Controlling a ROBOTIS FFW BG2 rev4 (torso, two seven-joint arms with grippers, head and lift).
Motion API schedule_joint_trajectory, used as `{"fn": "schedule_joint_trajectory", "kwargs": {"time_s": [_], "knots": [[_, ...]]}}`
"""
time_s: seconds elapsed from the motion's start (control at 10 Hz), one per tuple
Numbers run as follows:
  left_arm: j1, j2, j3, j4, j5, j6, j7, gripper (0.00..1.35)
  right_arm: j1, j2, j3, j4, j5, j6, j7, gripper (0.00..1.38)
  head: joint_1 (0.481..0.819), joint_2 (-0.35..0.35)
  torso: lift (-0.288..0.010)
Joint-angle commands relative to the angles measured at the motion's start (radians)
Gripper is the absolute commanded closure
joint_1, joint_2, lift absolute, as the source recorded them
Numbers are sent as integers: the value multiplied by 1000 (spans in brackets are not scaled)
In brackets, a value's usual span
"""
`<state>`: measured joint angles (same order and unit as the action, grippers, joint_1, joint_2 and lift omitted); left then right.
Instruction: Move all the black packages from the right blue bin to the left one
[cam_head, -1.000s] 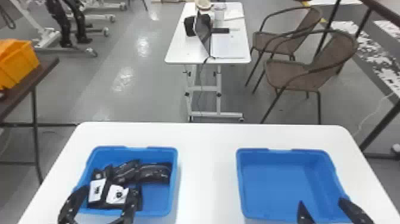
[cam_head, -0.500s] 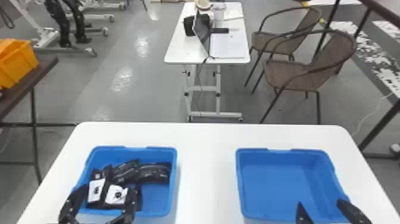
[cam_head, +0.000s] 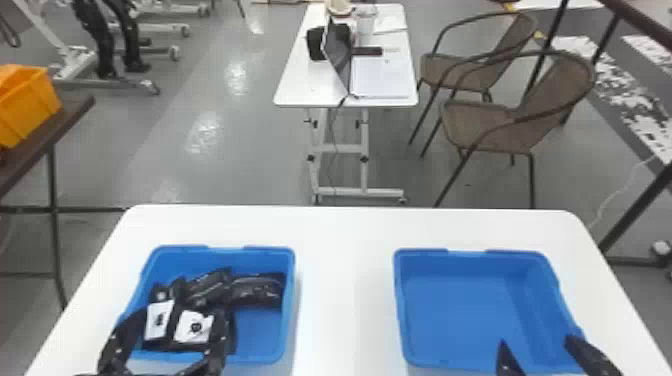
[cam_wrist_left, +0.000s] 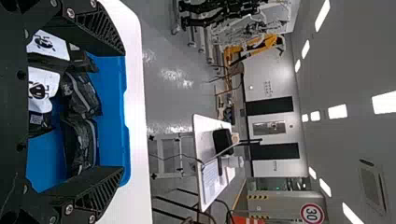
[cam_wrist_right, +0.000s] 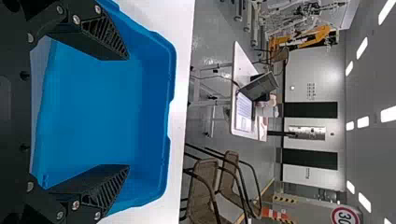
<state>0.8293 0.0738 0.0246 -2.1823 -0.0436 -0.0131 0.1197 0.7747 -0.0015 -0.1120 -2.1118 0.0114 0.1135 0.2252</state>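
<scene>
Head view: transfer judged complete. Left gripper, jaws released, stands over the near black packages — withdraw straight up, jaws wide, lest a wrapper snag. Right gripper, jaws likewise parted and unladen, should clear the wall before swinging aside. Left blue bin: packages bunched, some overlapping. Right blue bin: no package seen.

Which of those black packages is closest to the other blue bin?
The package by the right wall of the left bin, toward the back; no white label shows on it, and the others lie farther left.
</scene>
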Motion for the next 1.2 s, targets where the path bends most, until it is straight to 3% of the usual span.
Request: {"fn": "schedule_joint_trajectory", "kwargs": {"time_s": [0.0, 1.1], "knots": [[-2, 6, -2, -1, 2, 2, 2, 159, 0, 2, 0, -1, 1, 0, -1, 205, 695, 43, -39], [-19, 24, 0, 7, 28, 8, 3, 159, -6, 2, -2, 9, -5, 0, 0, 205, 695, 43, -39]]}}
